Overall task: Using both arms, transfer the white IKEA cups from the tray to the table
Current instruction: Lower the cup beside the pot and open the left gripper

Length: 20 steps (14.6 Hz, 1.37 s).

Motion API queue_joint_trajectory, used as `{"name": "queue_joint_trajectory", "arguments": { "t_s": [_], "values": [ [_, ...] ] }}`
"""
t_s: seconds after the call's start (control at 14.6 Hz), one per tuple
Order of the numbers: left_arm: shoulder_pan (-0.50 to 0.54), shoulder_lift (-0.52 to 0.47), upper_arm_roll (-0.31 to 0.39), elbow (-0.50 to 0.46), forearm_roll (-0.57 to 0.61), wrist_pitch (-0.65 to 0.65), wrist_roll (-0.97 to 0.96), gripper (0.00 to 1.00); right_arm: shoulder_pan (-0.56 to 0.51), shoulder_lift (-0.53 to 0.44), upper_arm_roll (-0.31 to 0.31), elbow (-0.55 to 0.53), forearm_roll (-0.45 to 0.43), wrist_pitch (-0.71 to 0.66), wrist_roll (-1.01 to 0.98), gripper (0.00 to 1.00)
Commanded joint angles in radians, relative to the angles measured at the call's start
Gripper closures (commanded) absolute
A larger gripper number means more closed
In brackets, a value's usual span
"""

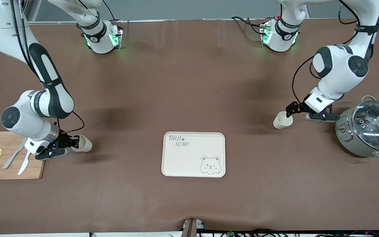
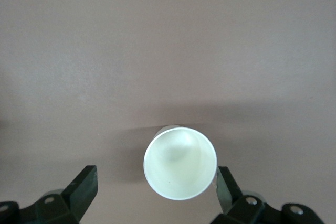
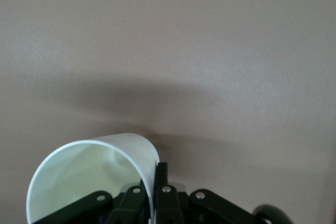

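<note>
here, line by line, is what we see.
left gripper (image 1: 290, 114): well above the brown table (image 1: 189, 82) at the left arm's end, its black fingers (image 2: 84, 184) spread, above the small cream-white handleless cup (image 1: 282, 120); nothing gripped.
that cup: standing on the table just beside the grey-green pot with glass lid (image 1: 368, 130).
right gripper (image 1: 72, 144): clenched on the rim of the second cream-white cup (image 1: 83, 143), one finger inside and one outside; this cup is tilted, just beside the wooden cutting board (image 1: 10, 156).
cream rectangular tray with a bear drawing (image 1: 193, 154): midway between the cups, well apart from both.
room: we see bare brown tabletop all round the tray's edges.
</note>
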Motion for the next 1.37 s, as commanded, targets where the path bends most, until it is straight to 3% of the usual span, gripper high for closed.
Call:
{"name": "queue_joint_trajectory", "arguments": {
  "t_s": [0.0, 0.34, 0.68, 0.75, 0.82, 0.89, 1.09, 1.3],
  "values": [
    [0.018, -0.019, -0.003, 0.132, 0.096, -0.133, -0.018, 0.00, -0.021, 0.013, 0.016, 0.000, 0.013, 0.028, -0.027, 1.00],
    [0.044, 0.066, -0.006, 0.549, 0.190, -0.530, -0.090, 0.00, -0.020, 0.034, 0.016, 0.000, 0.013, 0.051, -0.027, 1.00],
    [0.011, 0.090, -0.031, 0.764, 0.190, -0.683, -0.155, 0.00, -0.019, 0.039, 0.016, 0.003, 0.013, 0.049, -0.025, 0.97],
    [-0.002, 0.090, -0.031, 0.789, 0.190, -0.718, -0.170, 0.00, -0.019, 0.039, 0.016, 0.005, 0.013, 0.046, -0.025, 0.78],
    [-0.005, 0.088, -0.031, 0.810, 0.192, -0.755, -0.172, 0.00, -0.018, 0.040, 0.016, 0.008, 0.013, 0.043, -0.025, 0.31],
    [-0.005, 0.084, -0.032, 0.826, 0.192, -0.784, -0.172, 0.00, -0.019, 0.042, 0.016, 0.008, 0.013, 0.043, -0.025, 0.00],
    [-0.026, 0.059, -0.028, 0.852, 0.181, -0.804, -0.189, 0.00, -0.019, 0.042, 0.016, 0.009, 0.013, 0.037, -0.025, 0.00],
    [-0.126, 0.050, 0.039, 0.881, 0.187, -0.864, -0.233, 0.00, -0.018, 0.040, 0.016, 0.023, 0.013, 0.034, -0.018, 0.00]
  ]
}}
